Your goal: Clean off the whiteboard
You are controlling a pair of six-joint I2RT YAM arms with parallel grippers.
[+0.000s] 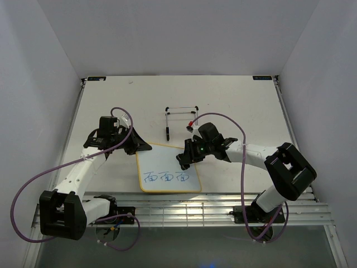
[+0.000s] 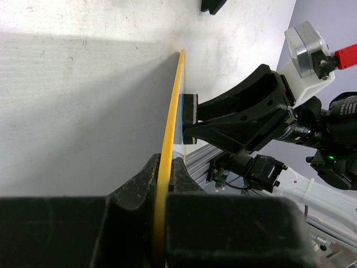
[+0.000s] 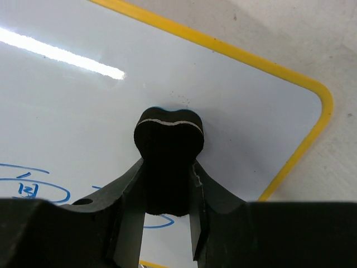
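The whiteboard (image 1: 162, 159), white with a yellow frame, lies near the table's front centre. Blue handwritten marks (image 1: 166, 178) run along its near part. My left gripper (image 1: 146, 146) is shut on the board's far left edge; in the left wrist view the yellow frame (image 2: 170, 123) runs edge-on between the gripper (image 2: 165, 164) fingers. My right gripper (image 1: 184, 161) is shut on the black bone-shaped eraser (image 3: 169, 139), which presses on the white surface (image 3: 251, 111) near the far right corner. Blue marks (image 3: 33, 190) lie to its left. The eraser (image 2: 188, 114) touches the board's face.
A thin silver wire easel stand (image 1: 181, 114) stands behind the board, with a black marker (image 1: 167, 133) beside it. An aluminium rail (image 1: 223, 209) runs along the table's near edge. White walls enclose the left, right and back.
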